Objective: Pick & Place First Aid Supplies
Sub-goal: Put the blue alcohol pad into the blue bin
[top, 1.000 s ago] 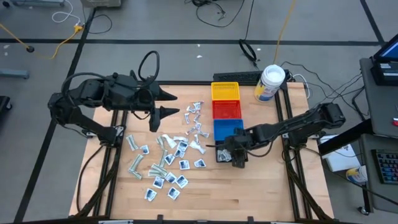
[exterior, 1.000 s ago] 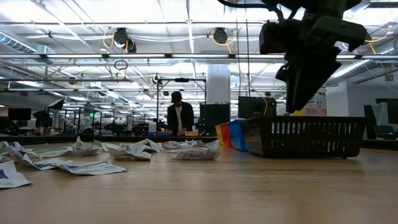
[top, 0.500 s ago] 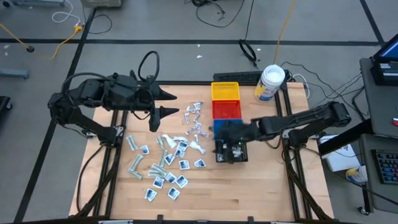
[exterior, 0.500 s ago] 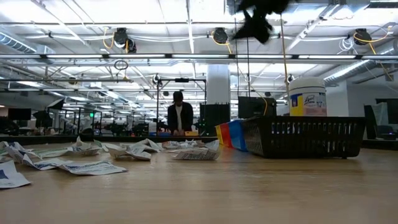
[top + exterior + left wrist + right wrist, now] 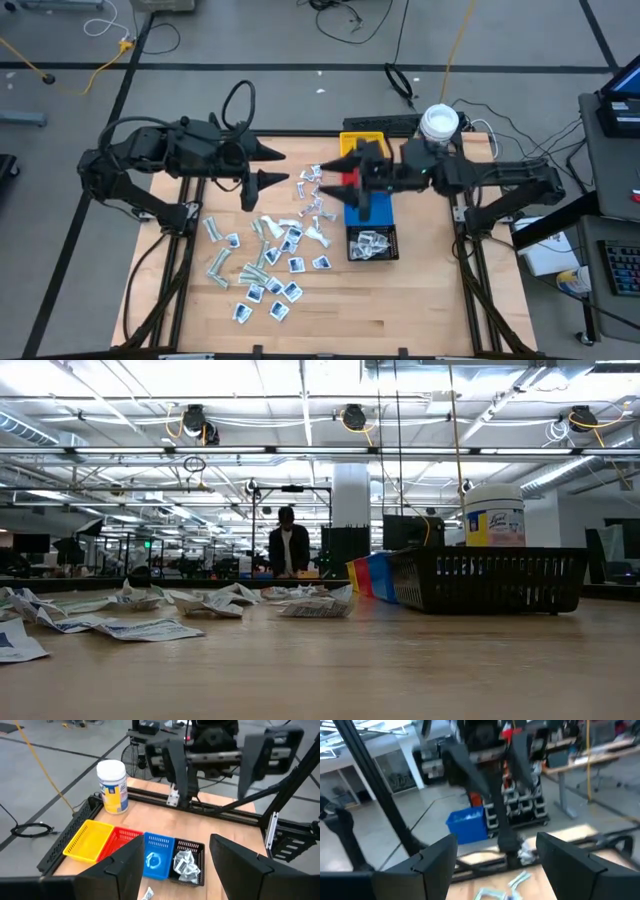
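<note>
Above the row of bins near the tabletop's far edge, the right gripper [image 5: 352, 176] has risen from the black bin [image 5: 371, 243] and swung toward the left, fingers spread and empty; the left gripper [image 5: 275, 166] stays spread over the far-left area. Crumpled white packets [image 5: 370, 242] now lie in the black bin, while the other white-and-blue squares and pale green wrappers [image 5: 262, 262] litter the tabletop's [image 5: 400, 310] middle.

The right arm [image 5: 470, 178] covers most of the red bin [image 5: 350, 178] from overhead. Packets inside the black bin [image 5: 371, 243] are crumpled and white. Both arms sit outside the table-level view
</note>
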`<state>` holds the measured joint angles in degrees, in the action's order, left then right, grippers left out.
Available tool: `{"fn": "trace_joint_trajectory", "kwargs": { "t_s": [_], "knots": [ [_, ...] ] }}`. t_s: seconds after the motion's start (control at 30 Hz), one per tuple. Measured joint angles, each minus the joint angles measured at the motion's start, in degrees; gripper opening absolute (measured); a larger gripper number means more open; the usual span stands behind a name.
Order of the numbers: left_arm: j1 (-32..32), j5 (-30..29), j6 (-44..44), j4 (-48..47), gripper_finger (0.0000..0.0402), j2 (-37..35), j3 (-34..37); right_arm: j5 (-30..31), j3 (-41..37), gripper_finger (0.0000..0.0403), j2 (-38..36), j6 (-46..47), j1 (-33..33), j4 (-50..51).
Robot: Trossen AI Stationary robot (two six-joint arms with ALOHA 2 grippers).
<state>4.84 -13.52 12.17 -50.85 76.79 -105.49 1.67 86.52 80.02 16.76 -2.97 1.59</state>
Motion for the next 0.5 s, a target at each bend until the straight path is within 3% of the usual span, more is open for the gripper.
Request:
{"fn": "trace_joint_trajectory", "kwargs": {
  "t_s": [0.23, 0.5],
  "knots": [
    [-0.4, 1.63, 3.13, -3.6, 0.023, 0.0, 0.0, -0.21, 1.23, 0.0263, 0.19, -2.21, 1.73, 1.35],
    [-5.05, 12.43, 17.99, -22.68, 0.023, 0.05, 0.0, -0.33, 1.25, 0.0263, 0.16, -2.91, 1.91, 3.35]
  ]
}}
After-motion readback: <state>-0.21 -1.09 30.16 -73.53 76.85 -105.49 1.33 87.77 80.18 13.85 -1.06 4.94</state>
